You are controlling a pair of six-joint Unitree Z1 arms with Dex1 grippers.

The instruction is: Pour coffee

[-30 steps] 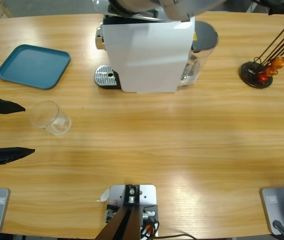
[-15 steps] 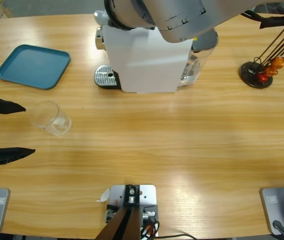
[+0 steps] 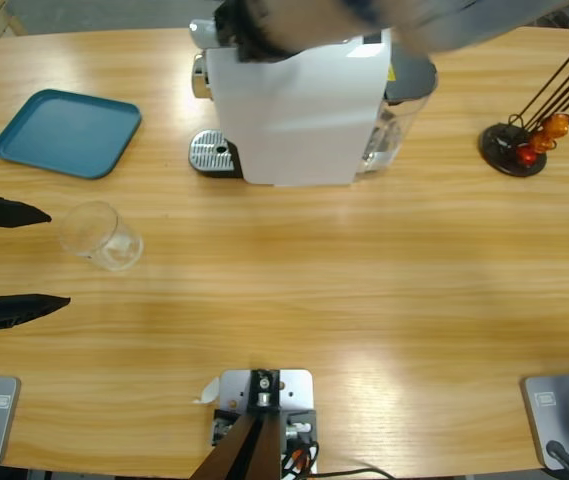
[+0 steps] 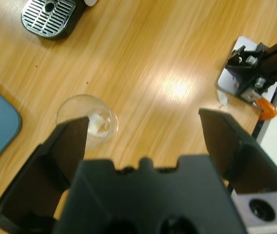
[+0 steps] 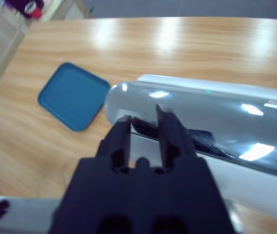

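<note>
Left wrist view shows my left gripper [image 4: 143,131] with jaws wide open near the tumbler [image 4: 86,119], thin, slick, fragile glass I'd clasp gently mid-wall, while my right gripper [image 5: 144,134] has jaws nearly closed above the coffee machine [image 5: 201,114].

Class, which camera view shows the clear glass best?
The high view: the whole glass stands clear on the table, just ahead of the open left gripper. The left wrist view shows it partly hidden behind a jaw. The right wrist view shows it only faintly.
</note>
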